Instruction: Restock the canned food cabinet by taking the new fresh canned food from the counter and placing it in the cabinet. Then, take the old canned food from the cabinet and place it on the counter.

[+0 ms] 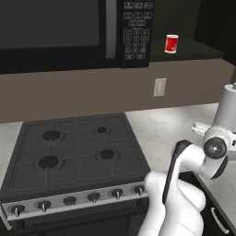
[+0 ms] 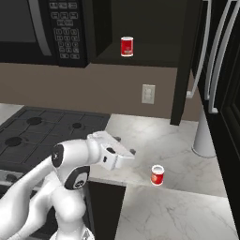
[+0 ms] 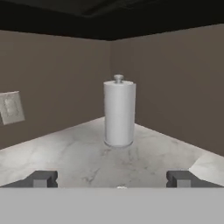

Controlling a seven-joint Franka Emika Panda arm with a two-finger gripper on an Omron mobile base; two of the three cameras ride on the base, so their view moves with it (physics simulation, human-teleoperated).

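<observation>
With fingers (image 3: 112, 179) spread wide and empty above the marbled grey-white bench (image 2: 187, 140), the red cream-labelled can (image 2: 157, 175) is best left upright, the hand withdrawn toward twelve o'clock.

From where I'm driving, the stovetop (image 1: 76, 150) is off to the left and the counter (image 2: 187, 140) runs right from it. The microwave (image 1: 69, 32) hangs above the stove, and the cabinet (image 2: 145, 47) sits right beside it with one can (image 2: 127, 46) on its shelf. A second can (image 2: 157, 175) stands on the counter near the front edge. Further back on the right is a paper towel roll (image 3: 119, 111), I think, near the corner. A wall outlet (image 2: 148, 93) sits below the cabinet.
</observation>
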